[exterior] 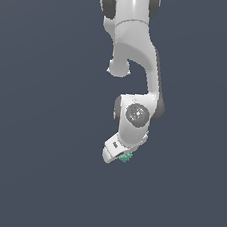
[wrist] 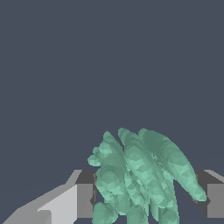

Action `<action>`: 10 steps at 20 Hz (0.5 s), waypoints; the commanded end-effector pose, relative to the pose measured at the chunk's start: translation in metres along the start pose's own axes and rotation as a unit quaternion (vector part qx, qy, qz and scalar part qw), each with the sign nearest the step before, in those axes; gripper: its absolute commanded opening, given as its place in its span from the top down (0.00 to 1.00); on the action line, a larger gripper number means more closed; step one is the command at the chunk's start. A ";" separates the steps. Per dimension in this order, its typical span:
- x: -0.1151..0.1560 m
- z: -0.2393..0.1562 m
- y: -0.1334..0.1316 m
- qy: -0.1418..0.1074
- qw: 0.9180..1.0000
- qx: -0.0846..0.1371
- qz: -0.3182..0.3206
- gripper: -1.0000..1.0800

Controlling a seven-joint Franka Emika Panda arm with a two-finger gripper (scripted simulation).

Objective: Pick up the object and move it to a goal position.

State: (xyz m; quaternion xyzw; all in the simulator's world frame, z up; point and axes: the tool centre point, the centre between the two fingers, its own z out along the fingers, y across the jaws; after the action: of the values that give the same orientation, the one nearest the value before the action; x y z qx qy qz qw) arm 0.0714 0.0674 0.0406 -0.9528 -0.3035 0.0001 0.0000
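The object (exterior: 125,158) is a tiny teal-green lumpy clump. In the exterior view it peeks out beside the tip of my white gripper (exterior: 116,157), which hangs tilted below the arm. In the wrist view the object (wrist: 140,175) fills the space between my two fingers (wrist: 83,200), which press on it from both sides. It looks like a bunch of elongated knobbly lobes. The gripper is shut on it.
A plain dark blue-grey surface (exterior: 33,126) fills the background in both views. The white arm (exterior: 136,48) reaches down from the top of the exterior view. No other objects or goal marker show.
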 end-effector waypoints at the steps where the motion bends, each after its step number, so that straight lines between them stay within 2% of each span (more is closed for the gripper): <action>1: 0.000 0.000 0.000 0.000 1.000 0.000 0.000 1.00; 10: -0.009 -0.007 0.005 0.000 1.000 0.000 0.000 1.00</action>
State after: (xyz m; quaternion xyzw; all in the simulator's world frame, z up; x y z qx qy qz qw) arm 0.0680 0.0614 0.0449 -0.9527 -0.3039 0.0004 0.0002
